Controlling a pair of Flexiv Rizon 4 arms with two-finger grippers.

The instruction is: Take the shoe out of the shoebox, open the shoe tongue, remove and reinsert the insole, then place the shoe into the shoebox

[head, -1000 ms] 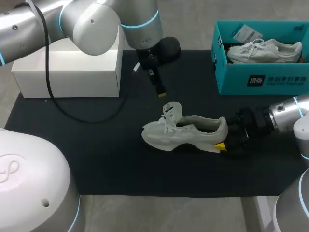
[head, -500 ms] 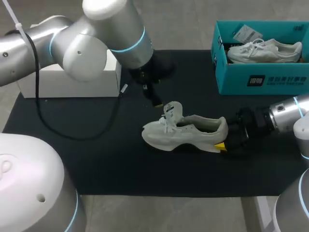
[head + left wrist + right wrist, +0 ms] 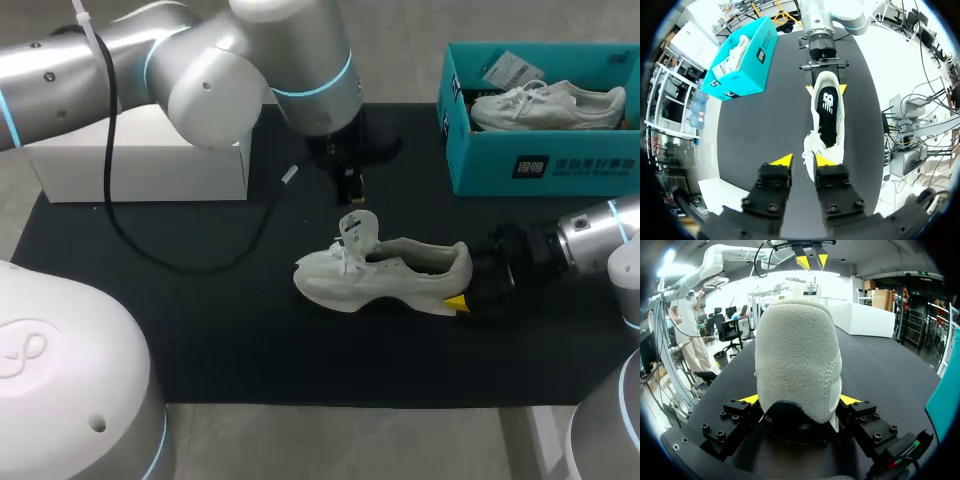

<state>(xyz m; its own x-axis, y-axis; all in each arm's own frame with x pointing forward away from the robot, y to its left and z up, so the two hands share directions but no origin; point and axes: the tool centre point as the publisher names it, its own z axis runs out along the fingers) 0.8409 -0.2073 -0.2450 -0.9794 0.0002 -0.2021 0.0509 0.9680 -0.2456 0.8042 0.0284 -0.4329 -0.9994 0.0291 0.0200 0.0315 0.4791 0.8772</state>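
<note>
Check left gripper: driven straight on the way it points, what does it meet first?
Probably the shoe: the left gripper points down at its front end, by the raised tongue. Depth is unclear; one finger might miss and reach the black mat.

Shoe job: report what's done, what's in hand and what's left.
Done: the shoe is out of the shoebox, on the mat. In hand: right gripper shut on its heel; left gripper hovers open over the tongue. Left: open the tongue, pull and refit the insole, which sits inside, then box the shoe.
</note>
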